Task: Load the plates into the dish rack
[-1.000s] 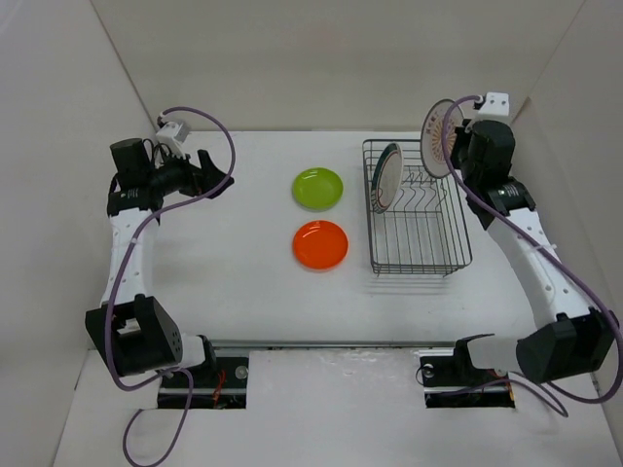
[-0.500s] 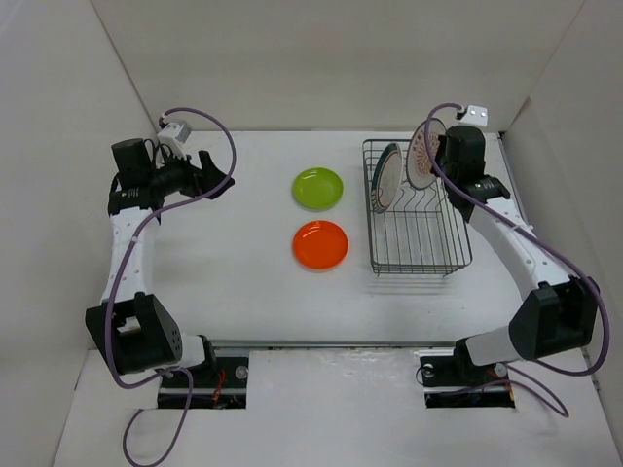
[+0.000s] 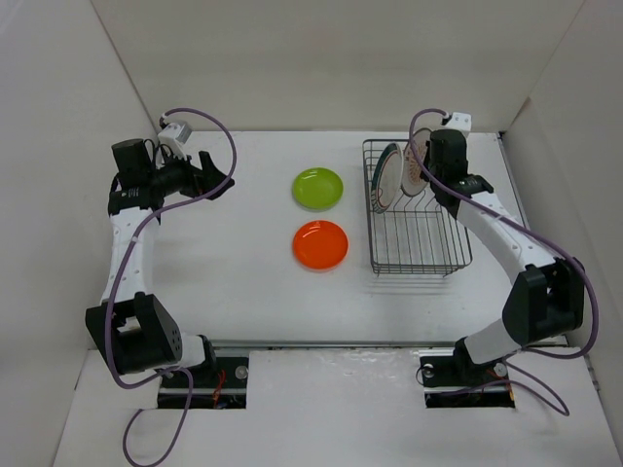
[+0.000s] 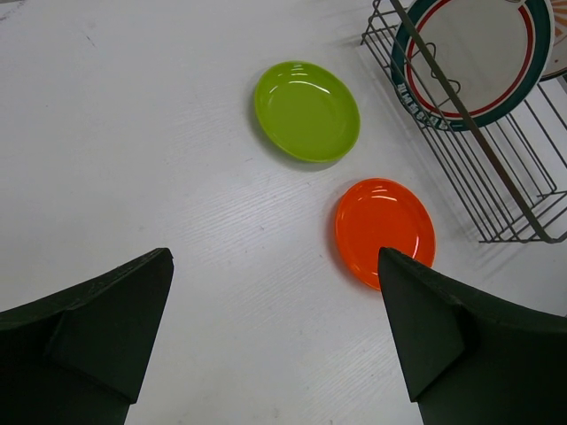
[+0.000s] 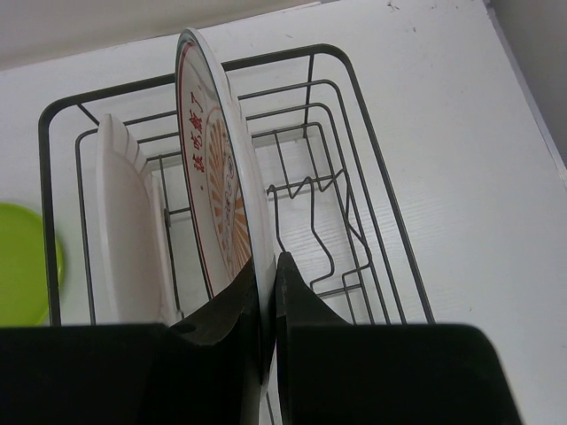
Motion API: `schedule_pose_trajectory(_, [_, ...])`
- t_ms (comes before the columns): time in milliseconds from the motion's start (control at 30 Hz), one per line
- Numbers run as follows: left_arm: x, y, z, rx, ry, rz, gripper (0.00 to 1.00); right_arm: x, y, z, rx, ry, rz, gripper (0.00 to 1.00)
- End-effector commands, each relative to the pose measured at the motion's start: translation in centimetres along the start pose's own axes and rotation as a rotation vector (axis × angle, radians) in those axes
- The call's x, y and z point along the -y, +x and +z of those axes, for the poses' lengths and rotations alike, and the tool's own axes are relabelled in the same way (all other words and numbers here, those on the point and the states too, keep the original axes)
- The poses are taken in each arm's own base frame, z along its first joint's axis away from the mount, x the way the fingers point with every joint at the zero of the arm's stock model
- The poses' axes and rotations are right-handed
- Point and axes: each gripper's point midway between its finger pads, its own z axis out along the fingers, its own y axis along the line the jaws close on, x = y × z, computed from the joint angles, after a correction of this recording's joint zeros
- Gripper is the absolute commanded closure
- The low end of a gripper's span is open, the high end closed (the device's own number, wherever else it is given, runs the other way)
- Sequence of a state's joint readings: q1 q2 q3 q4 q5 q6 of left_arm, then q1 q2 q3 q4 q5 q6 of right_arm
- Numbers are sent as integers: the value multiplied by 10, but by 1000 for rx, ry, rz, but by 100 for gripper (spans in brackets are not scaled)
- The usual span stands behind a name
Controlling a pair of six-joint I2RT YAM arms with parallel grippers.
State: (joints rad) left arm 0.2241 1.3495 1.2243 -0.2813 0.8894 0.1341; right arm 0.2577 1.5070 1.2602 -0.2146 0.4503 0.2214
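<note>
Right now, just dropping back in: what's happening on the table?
The right tool is shut on the rim of the white round plate with the orange-brown sunburst pattern, holding it upright in the dark wire dish rack, beside the white plate with the teal-striped rim already standing there. The lime green round plate and the orange round plate lie flat on the table, left of the rack. The left tool hangs open and empty, far left.

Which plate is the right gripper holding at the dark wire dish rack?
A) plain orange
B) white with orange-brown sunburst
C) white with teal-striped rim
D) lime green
B: the right gripper is shut on the rim of the white round plate with the orange-brown sunburst pattern.
</note>
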Motion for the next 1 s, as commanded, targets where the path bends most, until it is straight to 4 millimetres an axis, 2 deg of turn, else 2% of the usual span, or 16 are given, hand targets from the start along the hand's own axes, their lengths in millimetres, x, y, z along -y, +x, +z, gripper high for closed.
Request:
schedule_pose_trajectory(0, [6,-10,-3,23,21,45,0,-8,-31,-5,111,-1,63,100])
schedule_pose_trajectory(133, [7,-8,-3,17,22,38,0,-13,-27,-4,102,-8,65,100])
schedule_pose_trajectory(167, [7,-8,-3,17,22,38,0,-13,-19,0,87,-4,56,100])
schedule_pose_trajectory(367, [7,-8,-3,17,22,38,0,-19,-7,7,59,-5,38,100])
schedule_pose_trajectory(633, [6,-8,-3,17,22,48,0,-27,1,9,45,-9,32,100])
schedule_pose_trajectory(733, [6,-8,-3,17,22,48,0,-25,1,9,47,0,32,94])
schedule_pose_trajectory(800, [6,-8,-3,17,22,48,0,-30,-3,7,54,-10,33,87])
schedule_pose_trajectory(967, [7,-7,-3,11,22,41,0,-30,-4,6,52,-10,31,83])
